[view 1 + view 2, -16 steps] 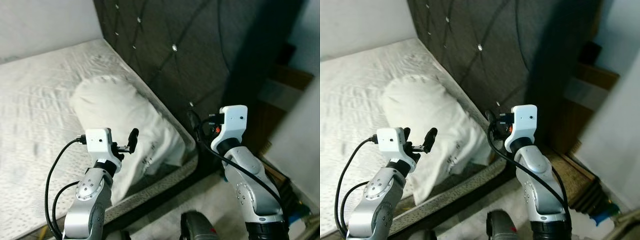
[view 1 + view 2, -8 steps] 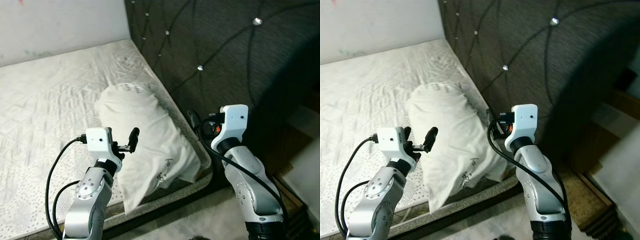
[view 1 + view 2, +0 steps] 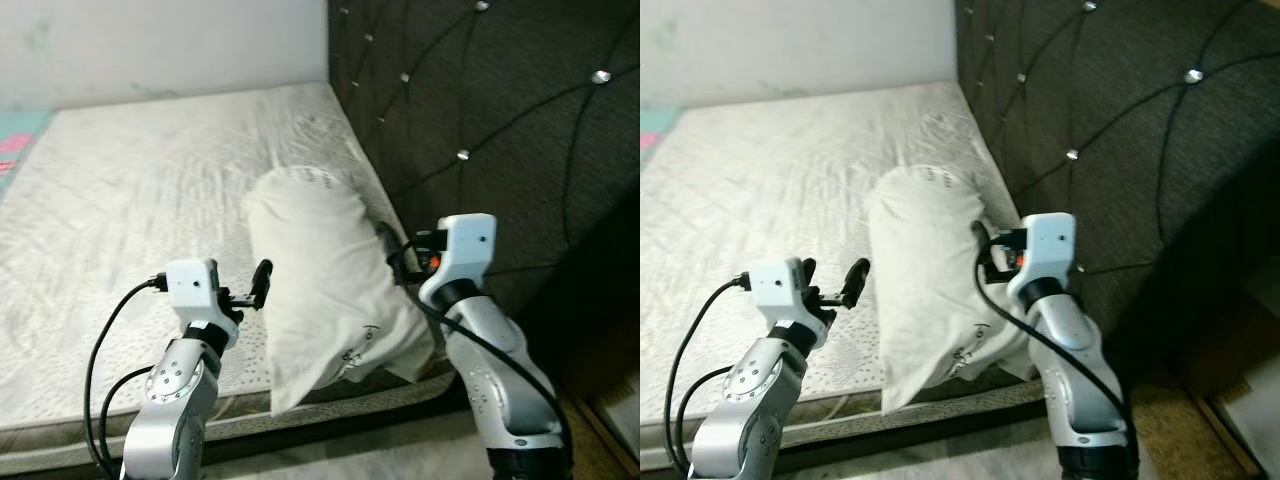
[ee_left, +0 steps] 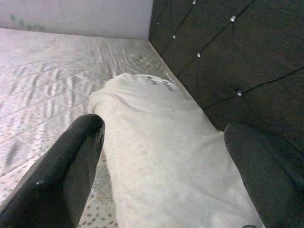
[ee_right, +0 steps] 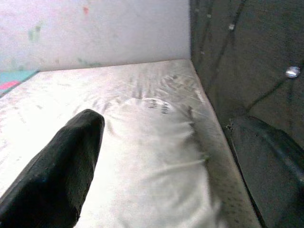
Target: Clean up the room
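Note:
A white pillow [image 3: 325, 275] lies on the bare quilted mattress [image 3: 150, 200], close to the headboard, with one corner hanging over the mattress's near edge. My left gripper [image 3: 832, 282] hovers open just left of the pillow, over the mattress edge; in the left wrist view its fingers [image 4: 61, 175] frame the pillow [image 4: 161, 156]. On the pillow's right, by the headboard, my right gripper [image 3: 385, 240] is held up, also open and holding nothing. The right wrist view looks along the pillow [image 5: 152, 156] between its two black fingers [image 5: 57, 175].
A dark tufted headboard [image 3: 480, 120] rises along the right of the bed, and a white wall [image 3: 160, 40] stands behind it. A teal and pink cloth [image 3: 15, 140] shows at the far left. Pale floor [image 3: 350, 465] runs below the mattress's near edge.
The camera has swung round, so the bed and pillow now sit more central and the dark furniture at the right has mostly left view. Both grippers hold the same open pose.

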Controlling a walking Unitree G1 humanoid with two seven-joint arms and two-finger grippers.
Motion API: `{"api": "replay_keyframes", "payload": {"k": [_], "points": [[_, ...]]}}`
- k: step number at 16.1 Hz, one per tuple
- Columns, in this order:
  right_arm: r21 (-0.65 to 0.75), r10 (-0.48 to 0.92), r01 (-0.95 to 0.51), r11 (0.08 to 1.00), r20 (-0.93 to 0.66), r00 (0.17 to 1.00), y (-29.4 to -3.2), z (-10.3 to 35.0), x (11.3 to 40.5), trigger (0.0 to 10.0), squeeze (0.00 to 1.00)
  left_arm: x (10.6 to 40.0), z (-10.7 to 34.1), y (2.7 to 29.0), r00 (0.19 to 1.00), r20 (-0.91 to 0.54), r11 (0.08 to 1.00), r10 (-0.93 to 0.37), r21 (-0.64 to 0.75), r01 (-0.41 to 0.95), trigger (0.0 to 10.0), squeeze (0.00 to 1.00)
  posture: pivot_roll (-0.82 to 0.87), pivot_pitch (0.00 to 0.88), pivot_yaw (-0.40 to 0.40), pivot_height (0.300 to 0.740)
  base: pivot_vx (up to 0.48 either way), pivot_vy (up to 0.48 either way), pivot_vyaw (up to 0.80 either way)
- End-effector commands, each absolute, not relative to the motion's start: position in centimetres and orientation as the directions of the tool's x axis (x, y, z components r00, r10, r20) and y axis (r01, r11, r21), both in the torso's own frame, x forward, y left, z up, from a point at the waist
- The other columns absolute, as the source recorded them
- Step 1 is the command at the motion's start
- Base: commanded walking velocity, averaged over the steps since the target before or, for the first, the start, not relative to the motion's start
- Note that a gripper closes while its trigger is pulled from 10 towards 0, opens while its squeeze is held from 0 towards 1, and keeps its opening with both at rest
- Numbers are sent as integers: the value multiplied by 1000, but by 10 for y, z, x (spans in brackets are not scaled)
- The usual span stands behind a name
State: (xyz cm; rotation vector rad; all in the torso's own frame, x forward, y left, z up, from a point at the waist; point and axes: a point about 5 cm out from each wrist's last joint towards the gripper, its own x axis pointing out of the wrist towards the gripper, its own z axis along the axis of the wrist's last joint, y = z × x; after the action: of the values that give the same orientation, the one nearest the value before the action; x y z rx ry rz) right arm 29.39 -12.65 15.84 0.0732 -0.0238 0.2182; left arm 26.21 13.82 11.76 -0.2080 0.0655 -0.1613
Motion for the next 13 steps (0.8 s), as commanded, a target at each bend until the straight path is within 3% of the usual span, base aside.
{"api": "replay_keyframes", "payload": {"k": [1,2,6,9,13], "points": [[64,191,-192,979,20,981,-132,154,295,10000,0,262,115,137,984,-62,967,-167,-205,151,10000,0,-147,25,53,740,0,0,0],[60,197,-198,978,22,980,-131,154,295,10000,0,262,114,137,984,-64,967,-169,-204,153,10000,0,-147,25,53,740,0,0,0],[57,221,-223,973,37,975,-126,156,295,10000,0,266,117,136,982,-44,962,-182,-216,169,10000,0,-149,18,53,740,0,0,800],[62,215,-217,974,43,976,-127,158,298,10000,0,267,119,135,981,-30,958,-191,-223,179,10000,0,-153,22,49,740,0,0,0],[69,210,-212,975,32,977,-129,155,297,10000,0,266,119,134,980,-28,956,-196,-228,185,10000,0,-155,30,48,740,0,395,0]]}}
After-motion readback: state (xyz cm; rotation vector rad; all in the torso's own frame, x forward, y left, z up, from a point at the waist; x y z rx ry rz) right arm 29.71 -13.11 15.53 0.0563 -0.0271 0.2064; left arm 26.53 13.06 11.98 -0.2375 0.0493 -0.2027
